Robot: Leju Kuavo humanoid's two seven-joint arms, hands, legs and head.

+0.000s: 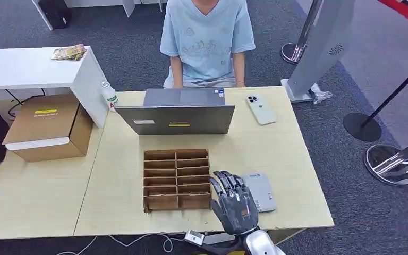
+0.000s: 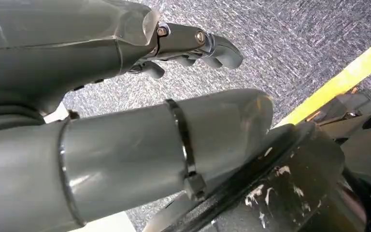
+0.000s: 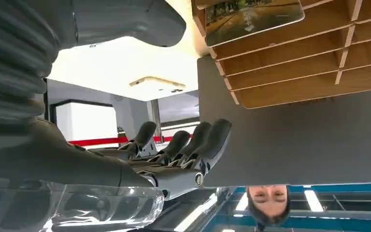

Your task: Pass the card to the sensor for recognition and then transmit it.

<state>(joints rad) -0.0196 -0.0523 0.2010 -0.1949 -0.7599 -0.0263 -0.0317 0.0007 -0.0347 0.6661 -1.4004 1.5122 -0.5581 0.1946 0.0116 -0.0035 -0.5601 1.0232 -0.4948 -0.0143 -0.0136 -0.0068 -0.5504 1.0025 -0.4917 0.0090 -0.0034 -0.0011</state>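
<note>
Cardboard divider tray (image 1: 176, 179) sits on the tabletop (image 1: 276, 154); a card (image 3: 251, 18) stands in one of its compartments. Right hand (image 1: 235, 201) hovers just beside the tray, fingers extended and apart, holding nothing, next to the grey sensor (image 1: 260, 191). Left hand (image 2: 193, 46) hangs over carpet, empty, fingers loosely curled.

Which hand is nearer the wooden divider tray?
Right. The right hand hovers open over the table beside the divider tray, between it and the grey sensor. The left hand hangs beside the robot's body above the carpet, away from the table.
</note>
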